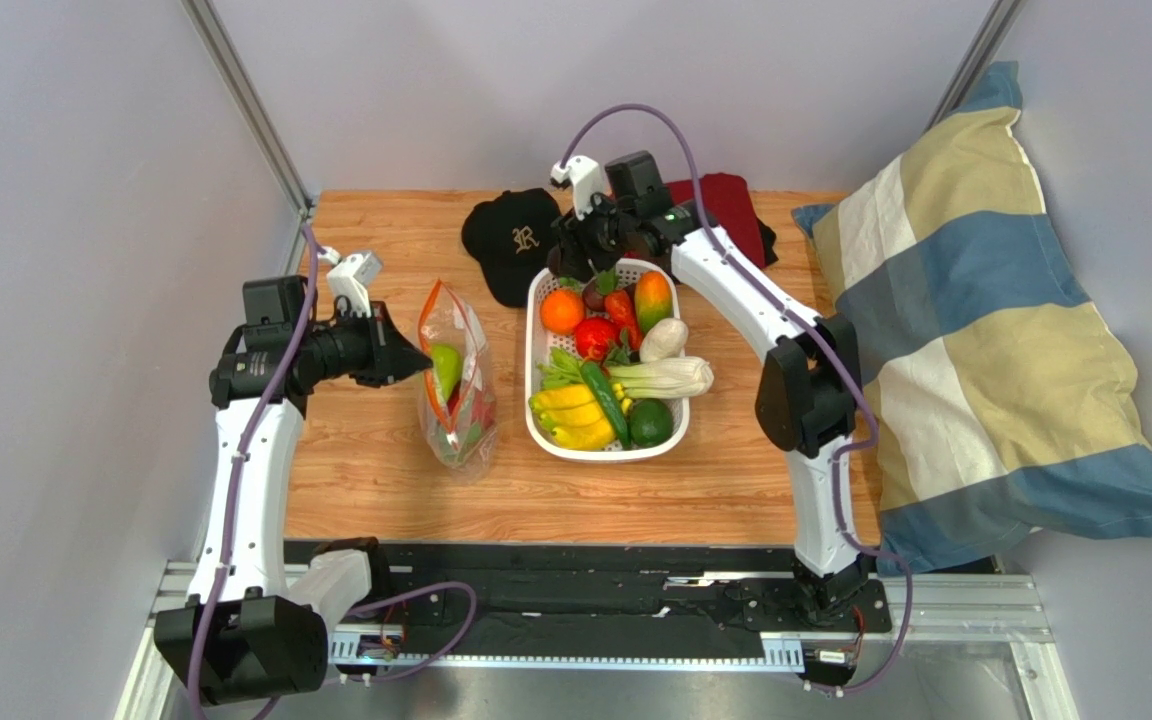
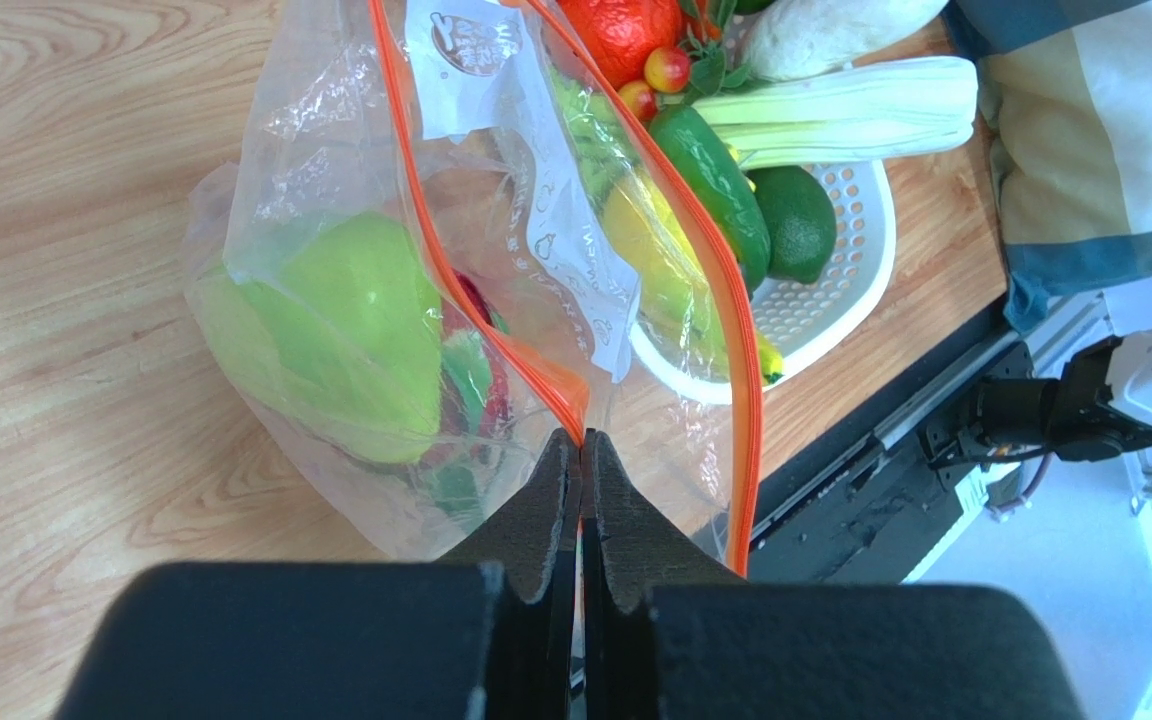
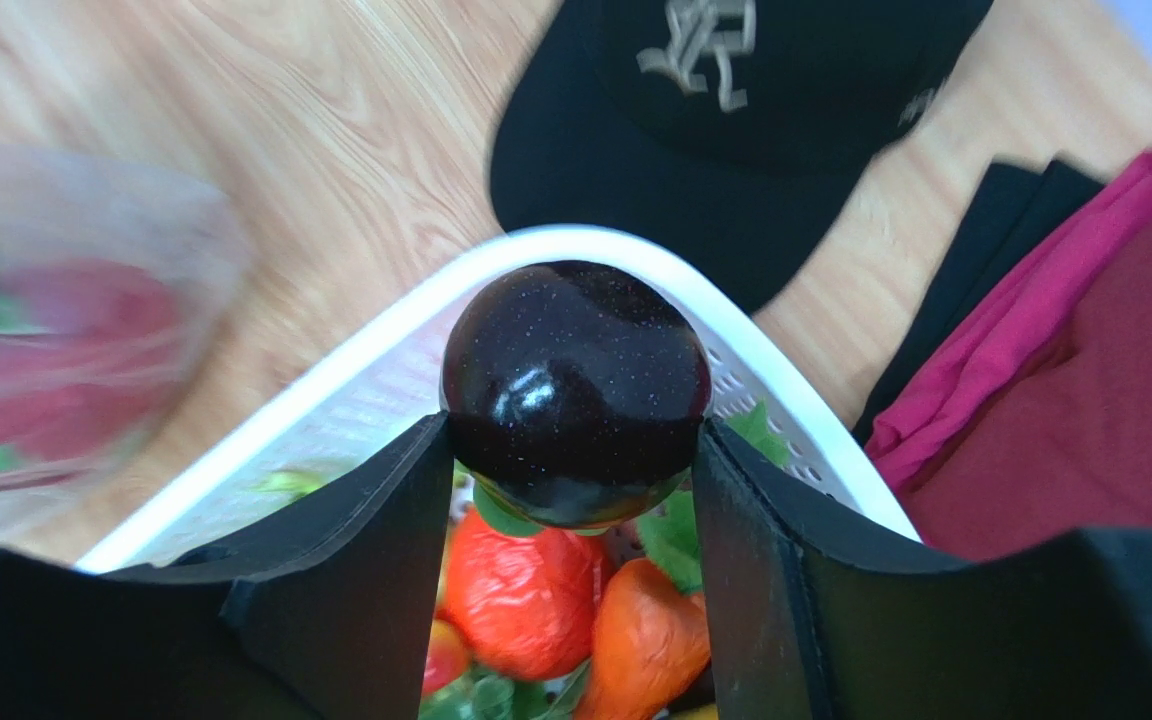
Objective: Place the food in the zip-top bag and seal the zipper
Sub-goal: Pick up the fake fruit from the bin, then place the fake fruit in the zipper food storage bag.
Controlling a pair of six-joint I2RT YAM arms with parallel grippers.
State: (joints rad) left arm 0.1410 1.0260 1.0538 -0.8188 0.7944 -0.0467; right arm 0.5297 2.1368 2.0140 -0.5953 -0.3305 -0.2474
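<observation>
Right wrist — pincer [image 3: 575,438] clamps glossy round dark fruit [image 3: 575,375].

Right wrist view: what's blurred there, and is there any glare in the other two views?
Right wrist: the zip-top bag at the left edge is smeared; the small dark fruit between the fingers is sharp, with small bright highlights. Left wrist: sharp, with a light sheen on the bag's crinkles and nothing washed out. Top external: even light, soft shadows, no glare.
</observation>
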